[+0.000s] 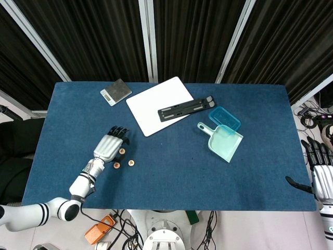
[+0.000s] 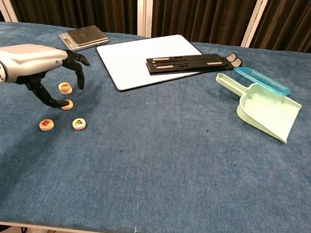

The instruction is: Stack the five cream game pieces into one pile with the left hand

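Note:
Several cream game pieces lie on the blue table point(image 2: 167, 168). In the chest view a stack of two pieces is furthest back, a third piece point(image 2: 66, 105) lies just in front of it, and two more point(image 2: 46, 124) point(image 2: 78, 123) sit nearer the front. My left hand point(image 2: 35, 68) hovers over the back three with its fingers spread and arched; its thumb tip reaches the left edge of the third piece. It holds nothing. In the head view the left hand point(image 1: 110, 146) covers the rear stack. My right hand point(image 1: 322, 179) hangs off the table's right edge, fingers extended.
A small scale point(image 2: 86, 36) and a white board point(image 2: 134, 58) lie behind the pieces. A black stand point(image 2: 192, 62), a teal lid point(image 2: 262, 80) and a mint dustpan point(image 2: 267, 109) occupy the back right.

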